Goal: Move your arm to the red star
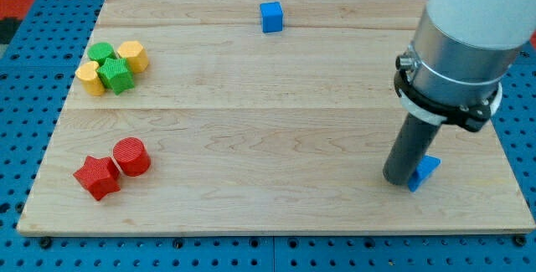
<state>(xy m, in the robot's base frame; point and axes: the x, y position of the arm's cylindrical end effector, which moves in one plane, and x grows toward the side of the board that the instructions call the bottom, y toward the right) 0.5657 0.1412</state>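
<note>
Red star (97, 177), my tip (399, 179) far right.

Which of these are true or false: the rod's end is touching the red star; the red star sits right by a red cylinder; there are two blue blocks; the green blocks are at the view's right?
1. My tip is touching the red star. False: it is far off at the view's right, beside a blue block.
2. The red star sits against the red cylinder. True.
3. There are two blue blocks. True: the other is a blue cube at the view's top.
4. The green blocks are at the view's right. False: they are clustered with yellow blocks at the view's upper left.
</note>
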